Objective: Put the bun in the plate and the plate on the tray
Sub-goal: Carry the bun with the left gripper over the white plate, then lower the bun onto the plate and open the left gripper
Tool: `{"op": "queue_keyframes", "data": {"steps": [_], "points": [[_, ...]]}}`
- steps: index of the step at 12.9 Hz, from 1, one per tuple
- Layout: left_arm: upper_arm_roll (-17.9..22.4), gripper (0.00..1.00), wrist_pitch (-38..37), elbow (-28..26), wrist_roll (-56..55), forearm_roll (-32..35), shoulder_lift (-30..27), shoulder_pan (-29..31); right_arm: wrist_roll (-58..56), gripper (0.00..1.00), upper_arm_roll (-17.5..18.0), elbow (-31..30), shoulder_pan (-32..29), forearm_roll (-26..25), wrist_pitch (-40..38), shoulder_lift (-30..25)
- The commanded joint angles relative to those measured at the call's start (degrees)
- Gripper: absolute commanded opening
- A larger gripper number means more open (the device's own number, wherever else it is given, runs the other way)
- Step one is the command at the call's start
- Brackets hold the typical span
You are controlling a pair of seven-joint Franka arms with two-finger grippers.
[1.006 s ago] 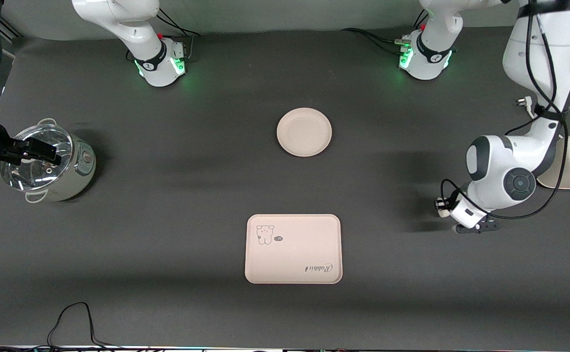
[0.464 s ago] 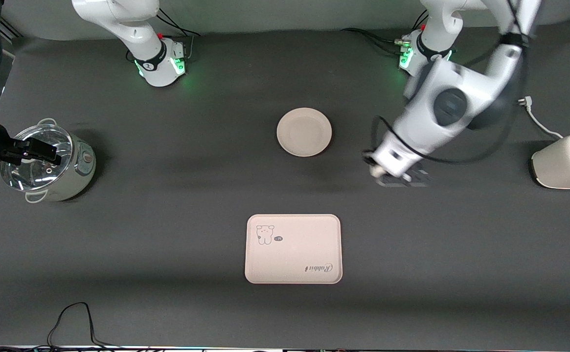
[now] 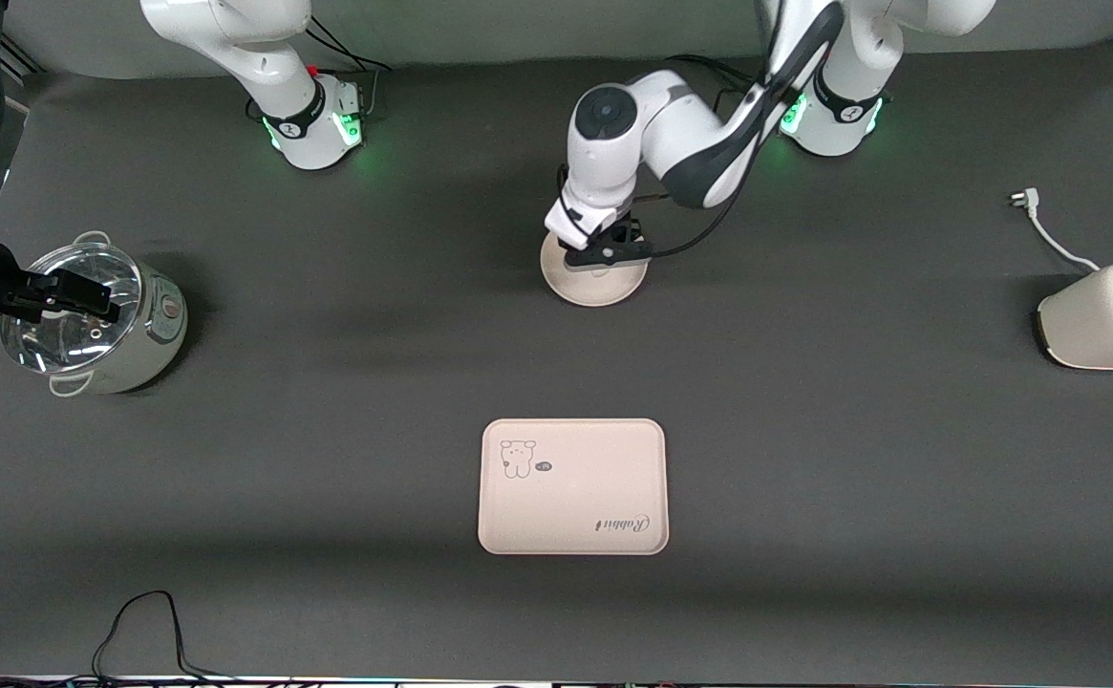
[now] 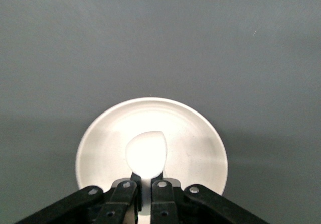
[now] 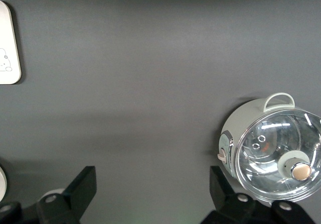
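We note one bun [image 4: 146, 153], a smooth off-white oval with one end tapered. In the left wrist view its long axis runs from the fingertips toward the plate's middle, tapered end leading. The left gripper [image 3: 602, 250] pinches the bun's near end with jaws closed on it, hanging over the plate [image 3: 595, 288] at upper centre of the front view.

Count: one plate, round, plain cream-beige, raised rim, matte. One tray [image 3: 572, 486], cream-beige rectangle with rounded corners, at lower centre of the front view; its long axis runs across the frame. It carries a small cartoon animal print and cursive script. Plate and tray lie well apart on the dark matte table [image 3: 327, 401].

The right gripper [image 3: 88, 294] waits with jaws spread wide over one pot [image 3: 97, 320] with a glass lid, at mid-left edge. One cream toaster [image 3: 1105, 320] sits at the mid-right edge.
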Motion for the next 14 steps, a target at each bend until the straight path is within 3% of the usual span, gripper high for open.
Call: {"op": "queue_keyframes", "data": {"steps": [1, 3, 4, 5, 7, 14], "points": [[1.3, 0.0, 2.2, 1.3, -0.9, 1.5, 4.5, -2.2, -0.9, 1.0, -0.1, -0.7, 0.0, 0.3, 0.0, -0.9], [1.4, 0.01, 2.1, 1.4, -0.8, 1.6, 5.3, -2.4, -0.8, 1.0, -0.1, -0.7, 0.0, 0.3, 0.0, -0.9], [1.6, 0.42, 2.2, 1.4, -0.8, 1.6, 5.6, -2.4, -0.9, 1.0, -0.2, -0.7, 0.0, 0.3, 0.0, -0.9], [1.6, 0.99, 2.2, 1.4, -0.9, 2.9, 6.3, -2.4, -0.8, 1.0, -0.1, -0.7, 0.0, 0.3, -0.1, -0.9], [1.7, 1.0, 2.2, 1.3, -0.8, 6.1, 7.4, -2.1, -0.9, 1.0, -0.1, -0.7, 0.0, 0.3, -0.1, -0.9], [2.3, 1.0, 1.2, 1.5, -0.7, 6.4, 7.8, -1.8, -0.9, 1.0, -0.1, -0.7, 0.0, 0.3, -0.1, -0.9]]}}
